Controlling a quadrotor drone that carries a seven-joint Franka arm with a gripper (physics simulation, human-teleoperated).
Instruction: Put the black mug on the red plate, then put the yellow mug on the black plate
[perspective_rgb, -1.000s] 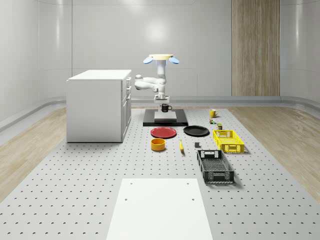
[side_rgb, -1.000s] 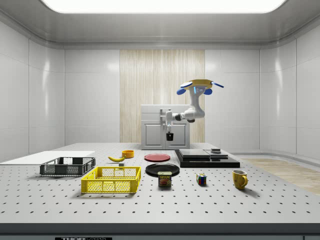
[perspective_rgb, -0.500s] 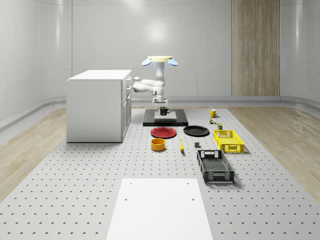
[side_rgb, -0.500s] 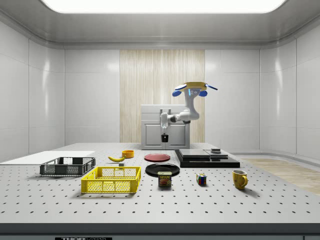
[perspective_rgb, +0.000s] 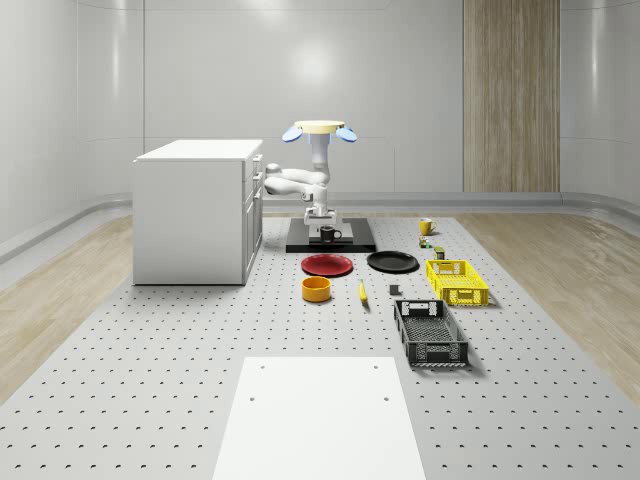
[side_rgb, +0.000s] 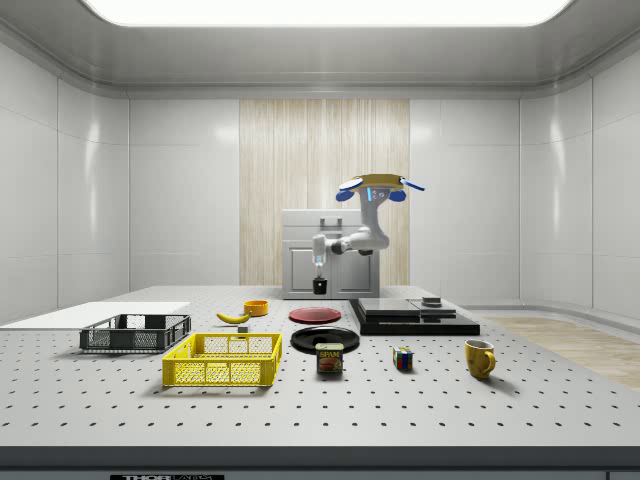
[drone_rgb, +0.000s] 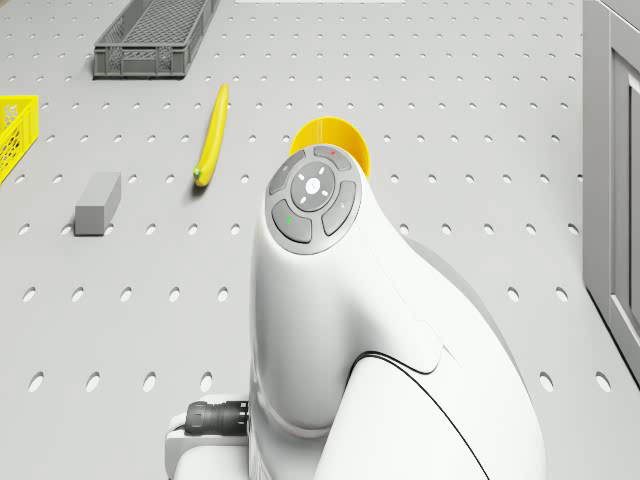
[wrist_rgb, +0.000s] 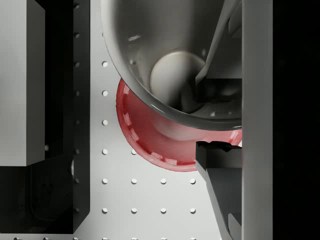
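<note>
Side view: black mug (side_rgb: 320, 286) now lower

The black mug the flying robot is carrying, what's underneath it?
In the wrist view, the red plate lies on the table below the black mug, which the gripper holds in the air. The mug covers part of the plate, so the rest of it can't be seen there.

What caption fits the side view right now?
Hovering drone carries the black mug in its gripper above the red plate.
</note>
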